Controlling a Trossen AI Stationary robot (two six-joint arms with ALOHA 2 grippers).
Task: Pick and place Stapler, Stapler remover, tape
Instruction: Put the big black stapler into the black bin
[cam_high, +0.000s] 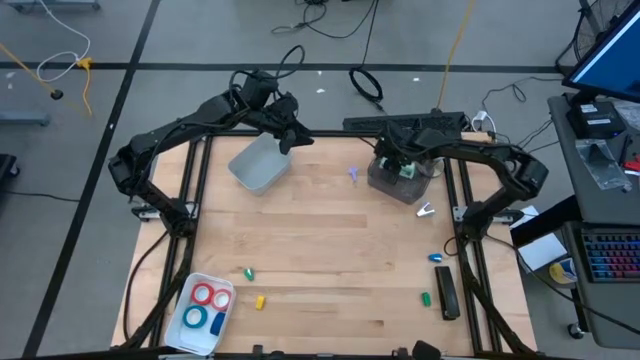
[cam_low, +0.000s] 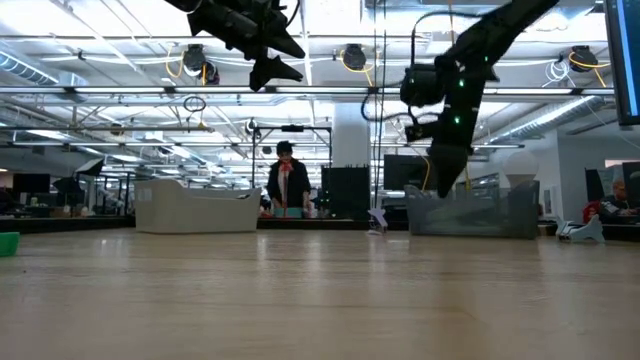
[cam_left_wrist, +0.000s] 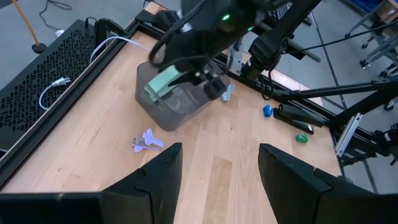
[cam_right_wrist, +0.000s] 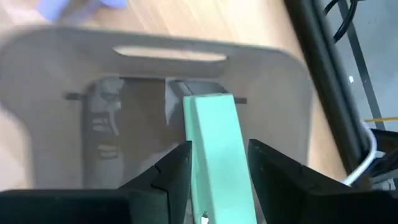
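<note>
Right gripper (cam_right_wrist: 214, 168): over the grey bin (cam_high: 400, 180), upper right of the high view; fingers around the green stapler (cam_right_wrist: 214, 149), whether gripping or loosened cannot be told.
Left gripper (cam_left_wrist: 217, 171): raised by the white bin (cam_high: 260, 165), upper centre; parted, empty.
Tape (cam_high: 205, 305): red and blue rolls in the tray (cam_high: 228, 318), lower left.
Remover (cam_high: 427, 211): apparently the pale piece right of centre.
Progress: stapler nearly binned; tape, small pieces and a black bar (cam_high: 446, 292), lower right, remain.

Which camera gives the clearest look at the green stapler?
The right wrist view: the stapler fills the frame between the right pincer's fingers, over the grey bin. The left wrist view shows it smaller, the high view a speck, the low view nothing clear.
</note>
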